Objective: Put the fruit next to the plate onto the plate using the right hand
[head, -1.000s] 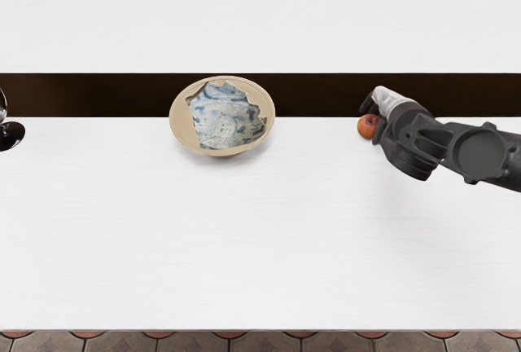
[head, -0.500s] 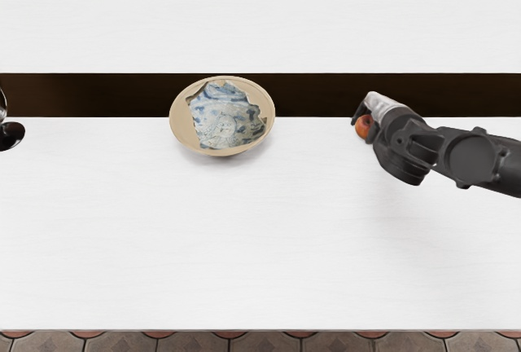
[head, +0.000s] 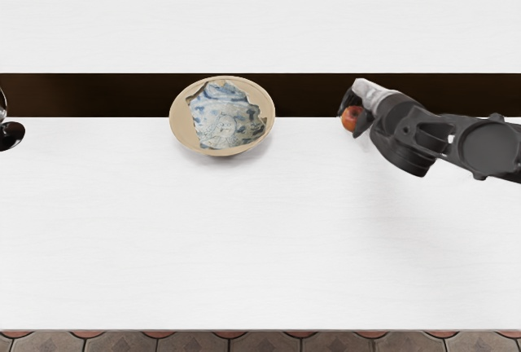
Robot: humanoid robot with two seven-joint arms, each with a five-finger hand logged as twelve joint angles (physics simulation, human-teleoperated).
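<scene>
The plate (head: pixel 177 112) lies well to the left of my fingers, its blue-and-white pattern fully in sight. My right hand (head: pixel 376 112) comes in from the right along the far edge of the table (head: pixel 260 230), wrist pointing left. My fingers (head: pixel 362 91) are curled around the fruit (head: pixel 352 118), small and red, and hold it well apart from the plate.

1. Single view from my head, looking down at a slant across the table (head: pixel 244 230) toward its far edge.
2. Middle distance: the table runs past both side edges, with a strip of floor (head: pixel 260 341) along the bottom.
3. A second table (head: pixel 260 22) fills the top, beyond a dark gap.
4. The plate (head: pixel 221 115) lies left of centre, and my right arm (head: pixel 480 147) enters from the right edge.
</scene>
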